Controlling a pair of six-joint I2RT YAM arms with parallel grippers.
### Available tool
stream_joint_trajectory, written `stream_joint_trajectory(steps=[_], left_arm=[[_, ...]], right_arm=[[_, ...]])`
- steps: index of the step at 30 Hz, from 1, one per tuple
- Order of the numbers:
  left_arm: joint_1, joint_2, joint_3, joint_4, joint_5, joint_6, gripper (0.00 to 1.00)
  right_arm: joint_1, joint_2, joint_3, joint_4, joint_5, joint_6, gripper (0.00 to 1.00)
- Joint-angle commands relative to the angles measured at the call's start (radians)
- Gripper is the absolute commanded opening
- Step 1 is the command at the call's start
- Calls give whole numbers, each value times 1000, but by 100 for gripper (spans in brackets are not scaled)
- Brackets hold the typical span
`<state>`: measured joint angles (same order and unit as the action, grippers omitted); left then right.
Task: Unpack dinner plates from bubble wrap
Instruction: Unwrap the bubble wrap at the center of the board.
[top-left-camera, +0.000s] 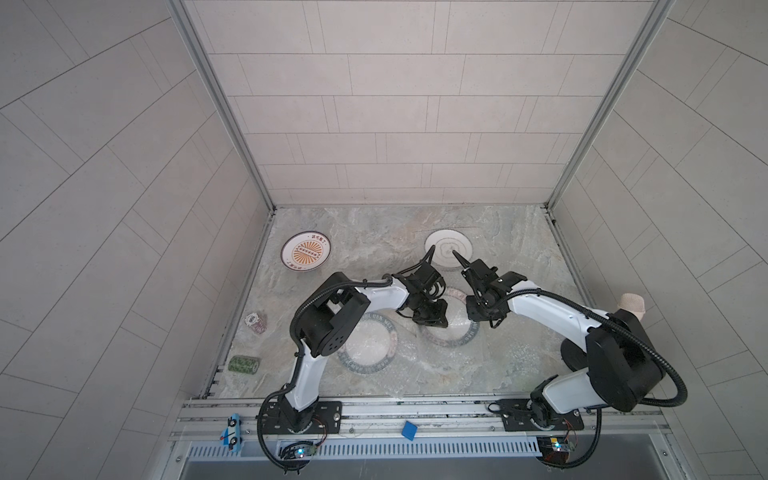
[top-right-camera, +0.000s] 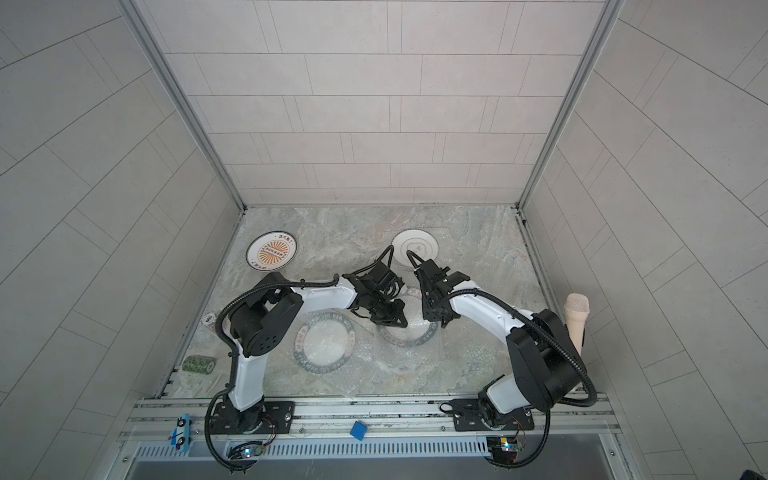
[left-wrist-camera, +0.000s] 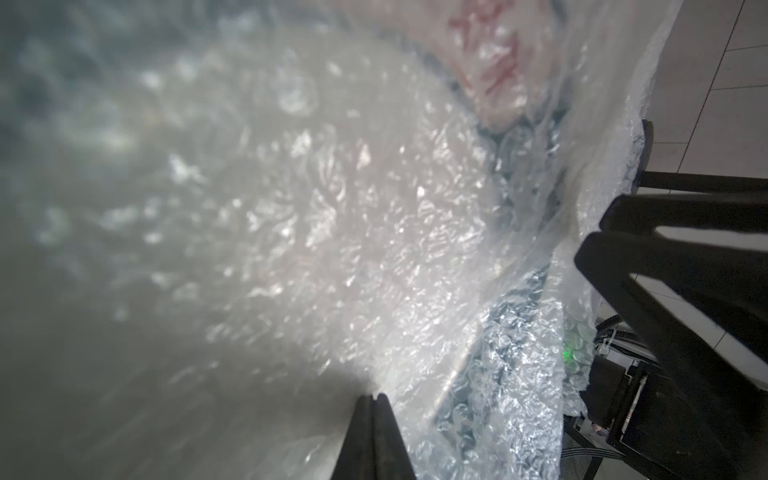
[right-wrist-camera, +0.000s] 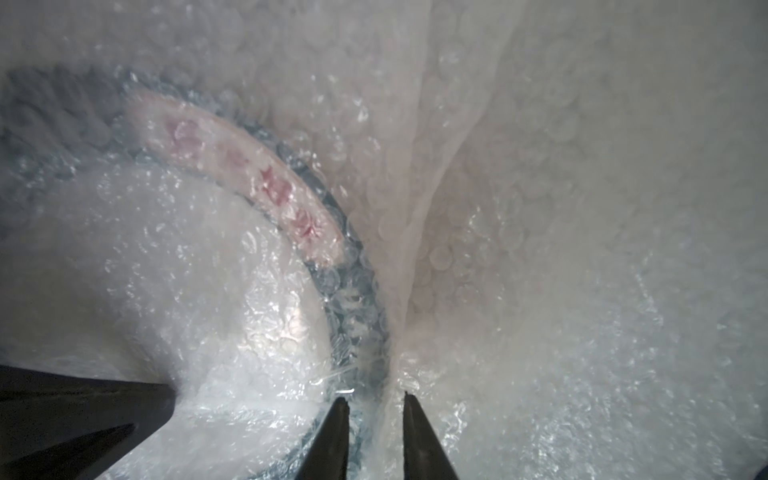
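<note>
Mid-table lettered plate (top-left-camera: 471, 332) lies under bubble wrap (right-wrist-camera: 540, 249); second lettered plate (top-left-camera: 368, 343) beside it looks covered too. Bare at the back: sunburst plate (top-left-camera: 305, 251), ringed plate (top-left-camera: 448, 248), so about half done. Above it, left gripper (left-wrist-camera: 374, 401) is pinched together, apparently on wrap; right gripper (right-wrist-camera: 376, 397) has jaws slightly apart astride a fold. Both arms reach inward, wrists pitched down.

The round white orange-sunburst plate (top-left-camera: 305, 250) lies far-left on the grey marbled table (top-left-camera: 374, 232), the white grey-ringed plate (top-left-camera: 449, 248) to its right. Nearer, under clear dimpled bubble wrap (top-left-camera: 409, 365), lie the left green-rimmed white plate (top-left-camera: 368, 344) and, beside it, the right green-rimmed white plate (top-left-camera: 457, 328).
</note>
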<state>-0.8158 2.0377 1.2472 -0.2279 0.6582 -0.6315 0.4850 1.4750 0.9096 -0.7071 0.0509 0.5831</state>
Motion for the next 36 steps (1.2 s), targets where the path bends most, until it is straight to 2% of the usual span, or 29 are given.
stream_joint_trajectory(steps=[1,7,17,25,31,36], left_arm=[[-2,47,-29,-83,-46,-1,6],[-2,51,-36,-64,-39,-13,6],[-2,44,-42,-52,-29,-22,6],[-2,44,-45,-45,-29,-27,6],[-2,45,-45,-42,-26,-29,6],[-2,45,-46,-39,-22,-29,6]], right_arm=[[16,26,19,-33,73,-5,30],[81,33,29,-13,54,0,40],[93,79,26,-48,197,8,36],[124,103,44,-55,220,0,31],[162,89,23,-54,200,10,38],[162,129,21,-68,262,20,38]])
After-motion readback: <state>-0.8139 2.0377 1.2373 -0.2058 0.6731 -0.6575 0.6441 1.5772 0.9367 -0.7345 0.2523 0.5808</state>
